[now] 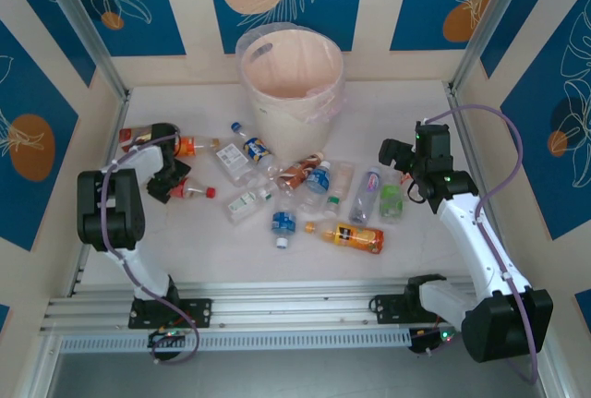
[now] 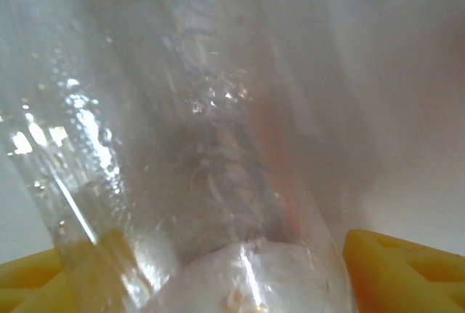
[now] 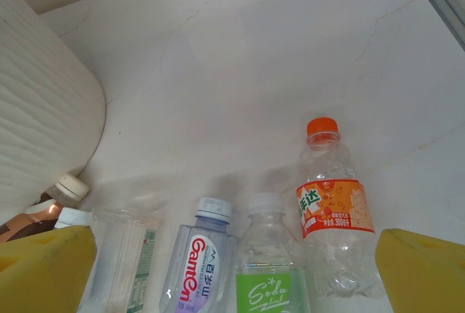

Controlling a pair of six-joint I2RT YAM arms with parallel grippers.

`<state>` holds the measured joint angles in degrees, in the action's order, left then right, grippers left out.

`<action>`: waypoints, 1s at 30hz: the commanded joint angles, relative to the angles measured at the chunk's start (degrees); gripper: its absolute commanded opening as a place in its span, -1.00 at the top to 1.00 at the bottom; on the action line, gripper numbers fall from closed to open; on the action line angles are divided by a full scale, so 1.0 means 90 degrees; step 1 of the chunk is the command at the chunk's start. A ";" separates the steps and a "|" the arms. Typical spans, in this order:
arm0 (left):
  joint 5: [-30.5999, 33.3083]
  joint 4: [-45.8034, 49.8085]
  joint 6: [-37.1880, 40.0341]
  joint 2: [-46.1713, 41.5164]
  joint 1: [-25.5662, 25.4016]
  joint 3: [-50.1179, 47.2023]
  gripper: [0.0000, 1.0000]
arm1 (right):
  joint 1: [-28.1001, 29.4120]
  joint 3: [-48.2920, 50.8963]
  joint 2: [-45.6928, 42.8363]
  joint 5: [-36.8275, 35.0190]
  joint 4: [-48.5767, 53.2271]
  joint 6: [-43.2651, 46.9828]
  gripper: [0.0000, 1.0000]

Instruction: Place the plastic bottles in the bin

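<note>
1. Mostly, bare table [image 1: 231,264] runs along the near edge, between the scattered plastic bottles [image 1: 319,179] and the arm bases; both far corners also lie bare.
2. Close to the left edge, the left gripper [image 1: 169,179] has its yellow fingers [image 2: 396,269] open on both sides of a red-capped bottle [image 1: 191,191].
3. Toward the right edge, the right gripper [image 1: 395,154] hangs with its fingers spread wide. It is above a row of bottles that includes a green Soda bottle [image 3: 272,277], a Ganten bottle [image 3: 203,258] and an orange-capped bottle [image 3: 330,208].
4. At the middle of the far edge the bin [image 1: 286,70] stands upright. A clear liner [image 1: 328,102] is draped over its rim and its pale inner wall shows. The bottles lie on the table just in front of it.
</note>
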<state>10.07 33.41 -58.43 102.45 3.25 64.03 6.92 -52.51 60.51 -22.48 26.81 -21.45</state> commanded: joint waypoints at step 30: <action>-0.0503 -0.0298 0.1691 -0.2864 -0.1244 0.2191 -0.09 | 0.0037 -0.0184 -0.0652 0.0426 0.0314 -0.0198 -0.99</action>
<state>6.44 33.32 -46.46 75.79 -5.06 79.13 6.92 -52.49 56.29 -21.06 27.90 -21.74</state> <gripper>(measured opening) 0.561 0.993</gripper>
